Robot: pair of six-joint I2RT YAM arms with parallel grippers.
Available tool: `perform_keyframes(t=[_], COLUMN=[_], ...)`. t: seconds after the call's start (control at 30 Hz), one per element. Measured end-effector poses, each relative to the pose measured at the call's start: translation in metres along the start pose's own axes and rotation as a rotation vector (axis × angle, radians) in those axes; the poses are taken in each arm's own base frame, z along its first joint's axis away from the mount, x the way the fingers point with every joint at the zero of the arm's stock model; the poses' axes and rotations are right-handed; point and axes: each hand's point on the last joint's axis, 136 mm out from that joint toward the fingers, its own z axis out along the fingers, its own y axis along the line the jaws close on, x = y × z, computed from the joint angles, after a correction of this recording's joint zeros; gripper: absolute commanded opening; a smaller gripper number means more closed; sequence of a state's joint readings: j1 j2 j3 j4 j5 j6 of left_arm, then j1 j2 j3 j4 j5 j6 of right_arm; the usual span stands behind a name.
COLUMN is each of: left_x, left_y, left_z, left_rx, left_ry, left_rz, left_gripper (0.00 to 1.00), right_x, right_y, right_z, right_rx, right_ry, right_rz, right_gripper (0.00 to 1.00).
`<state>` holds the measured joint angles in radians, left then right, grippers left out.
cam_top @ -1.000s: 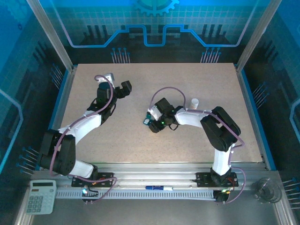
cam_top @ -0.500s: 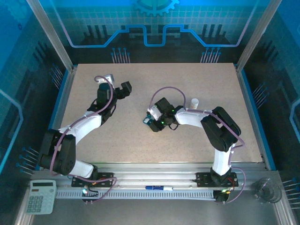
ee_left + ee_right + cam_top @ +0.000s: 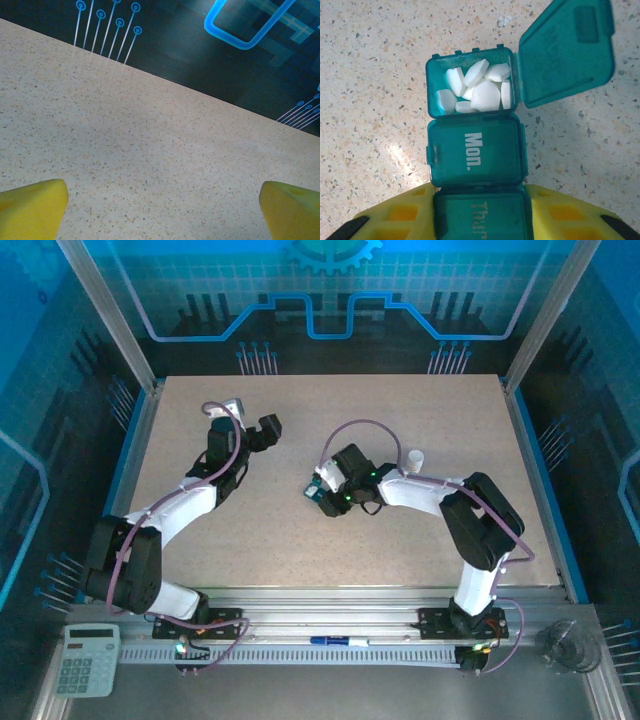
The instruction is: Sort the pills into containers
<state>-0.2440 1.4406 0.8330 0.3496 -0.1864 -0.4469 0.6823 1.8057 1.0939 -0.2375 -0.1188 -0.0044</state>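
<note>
Teal pill box (image 3: 475,150) near the middle of the table (image 3: 450,410), clenched in the right gripper (image 3: 480,220).
End compartment open, lid (image 3: 565,50) flipped aside, white pills (image 3: 475,90) inside; "Mon." compartment closed. Left gripper (image 3: 262,430) spread wide, toward the left edge.

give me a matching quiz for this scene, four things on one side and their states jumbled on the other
Things
1. left gripper
2. right gripper
3. Mon. lid
4. end compartment

States
A. lid swung open, white pills inside
B. shut flat on its compartment
C. open above bare table
D. clamped on the pill box

Pairs: 1-C, 2-D, 3-B, 4-A
</note>
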Motion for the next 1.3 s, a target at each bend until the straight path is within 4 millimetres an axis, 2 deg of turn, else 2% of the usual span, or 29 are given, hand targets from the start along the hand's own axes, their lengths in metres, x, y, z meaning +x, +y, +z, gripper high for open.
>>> perform_keyframes(t=[0.07,0.13,0.2,0.3,0.7,0.9,1.13,1.3], left_x=[0.000,0.000,0.000,0.000,-0.002,-0.004,-0.003,-0.002], left_y=[0.000,0.000,0.000,0.000,-0.001,-0.004,-0.006,-0.010], left_z=[0.000,0.000,0.000,0.000,0.000,0.000,0.000,0.000], left_rx=[0.000,0.000,0.000,0.000,0.007,0.020,0.030,0.053], left_ry=[0.000,0.000,0.000,0.000,-0.008,-0.015,-0.010,-0.005], left_rz=[0.000,0.000,0.000,0.000,-0.001,-0.003,-0.003,-0.003], left_gripper=[0.99,0.99,0.99,0.99,0.99,0.99,0.99,0.99], right_x=[0.003,0.008,0.011,0.015,0.029,0.034,0.026,0.020], right_y=[-0.001,-0.002,-0.003,-0.003,-0.013,-0.037,-0.073,-0.090], right_z=[0.004,0.009,0.012,0.013,0.013,0.001,-0.007,-0.012], right_rx=[-0.001,0.001,0.004,0.005,0.086,0.175,0.253,0.271], right_ry=[0.012,0.029,0.039,0.048,0.097,0.154,0.171,0.167], right_rz=[0.003,0.006,0.008,0.018,0.060,0.119,0.208,0.269], right_gripper=[0.50,0.63,0.72,0.78,0.76,0.75,0.74,0.74])
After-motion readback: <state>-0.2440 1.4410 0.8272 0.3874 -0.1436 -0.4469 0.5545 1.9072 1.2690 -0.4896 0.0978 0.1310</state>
